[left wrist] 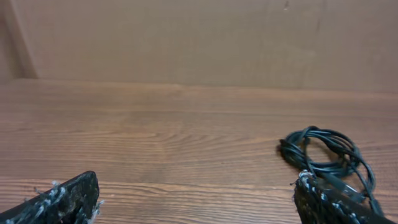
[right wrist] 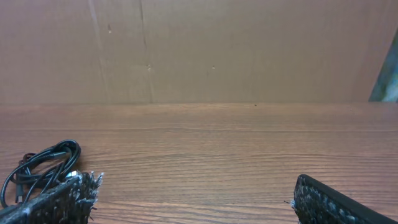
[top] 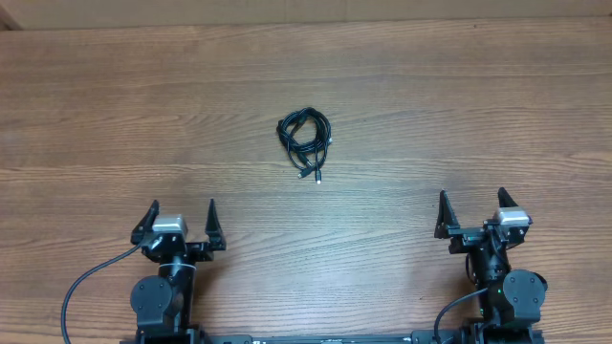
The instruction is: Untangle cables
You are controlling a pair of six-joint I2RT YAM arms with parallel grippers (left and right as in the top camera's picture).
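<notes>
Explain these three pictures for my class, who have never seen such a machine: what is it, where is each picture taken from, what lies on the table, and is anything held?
These are two robot arms at a wooden table. One picture looks down from above. The other two come from cameras on each wrist, looking forward past that arm's own fingers. The left gripper and right gripper are both open and hold nothing. On the table, ahead of and between them, lies a small tangled bundle of thin black cables, untouched. It also shows in the left wrist view and the right wrist view.
</notes>
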